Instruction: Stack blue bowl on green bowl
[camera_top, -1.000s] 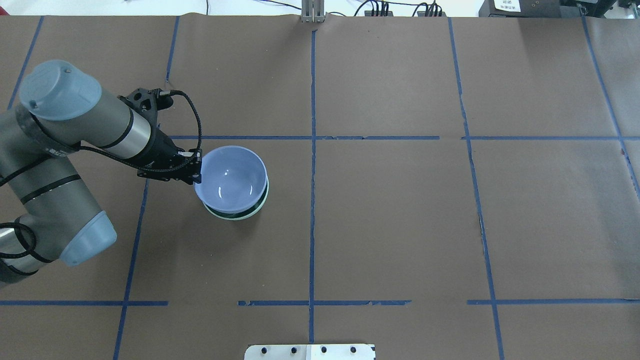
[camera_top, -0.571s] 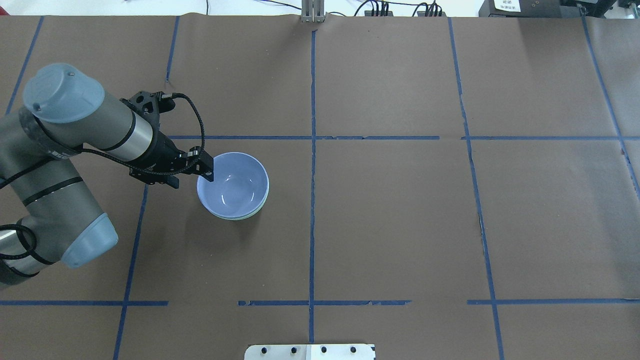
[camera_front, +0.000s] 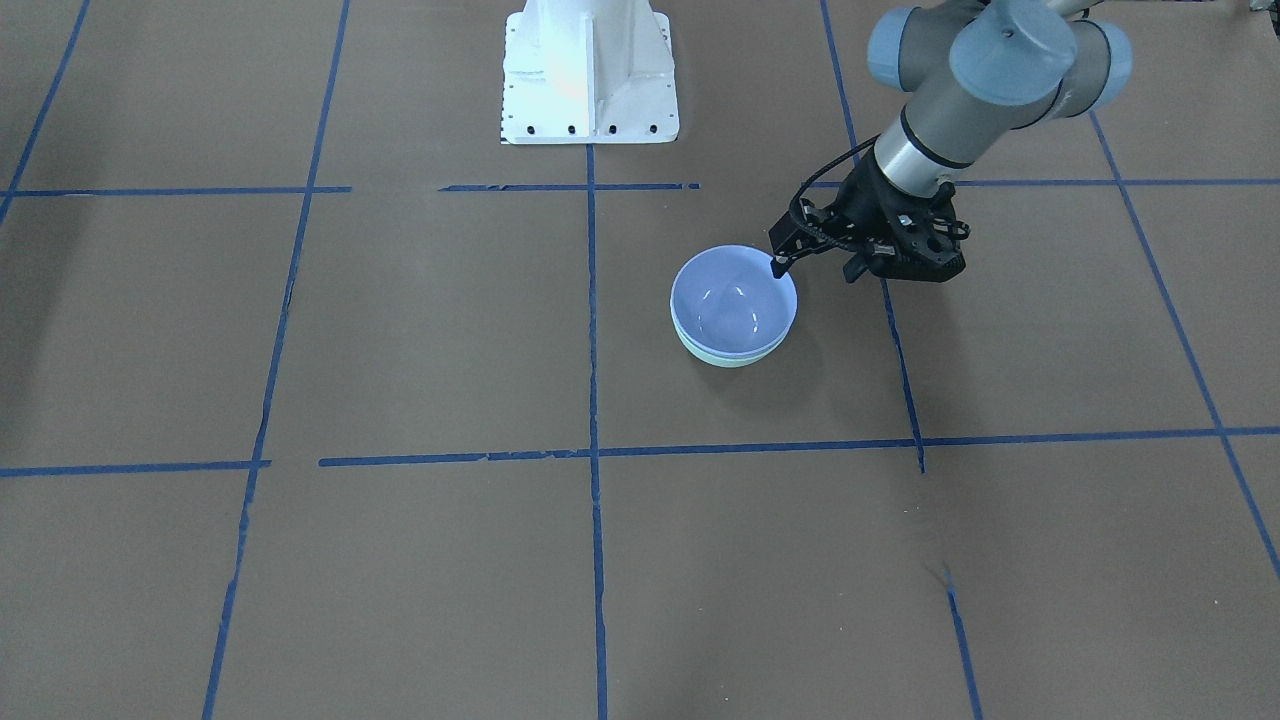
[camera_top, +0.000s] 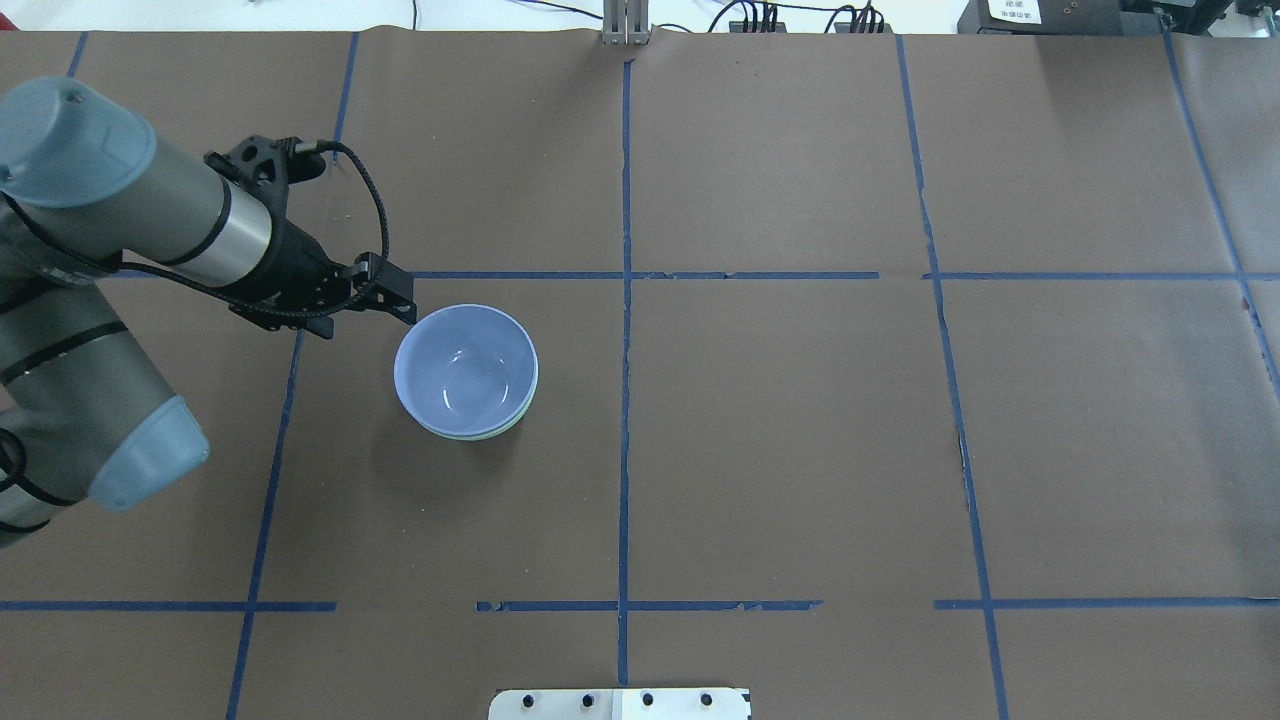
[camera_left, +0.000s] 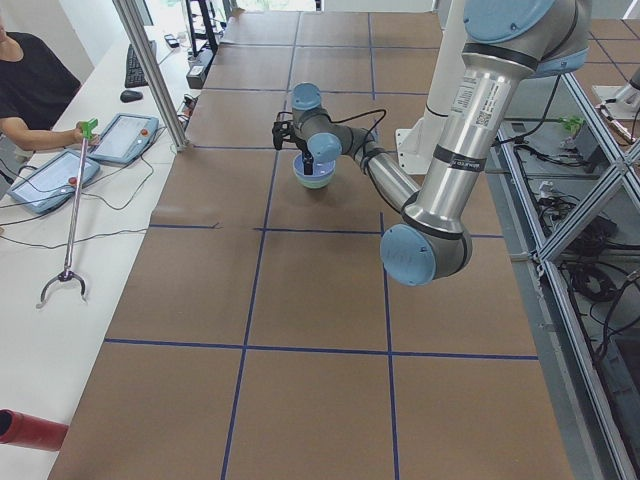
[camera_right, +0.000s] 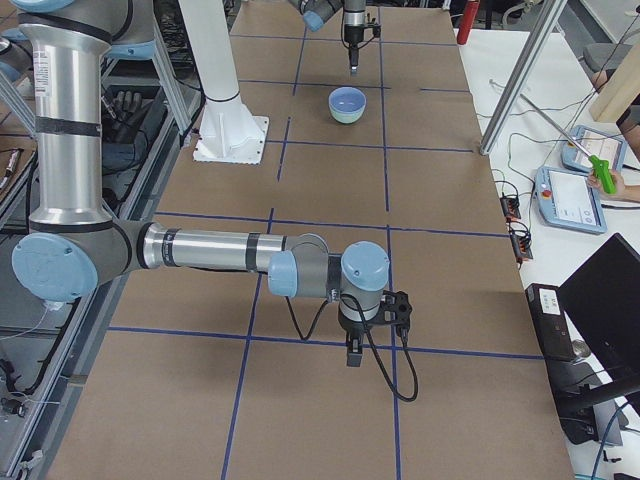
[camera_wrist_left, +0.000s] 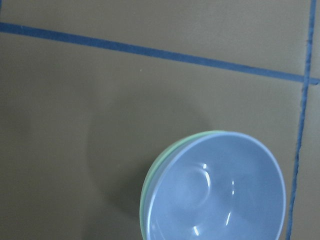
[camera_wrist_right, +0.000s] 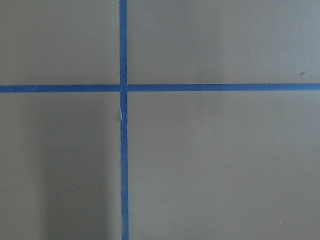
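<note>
Overhead exterior shows you the small, glossy periwinkle-blue plastic bowl (camera_top: 465, 368) seated inside the mint-green plastic bowl (camera_front: 728, 361) of like size. Only a sliver of green rim peeks out, and both rest on the brown paper-covered counter (camera_top: 800, 450). Stacking looks done; only drawing the arm clear seems left. Your left fingers (camera_top: 402, 300) stand spread and empty, one tip just beside the blue rim, apparently not touching. The right fingers (camera_right: 352, 352) are spread and empty too.

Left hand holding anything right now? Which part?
Nothing. The left hand is open, raised clear of the rim of the blue bowl, which sits nested in the green bowl.
</note>
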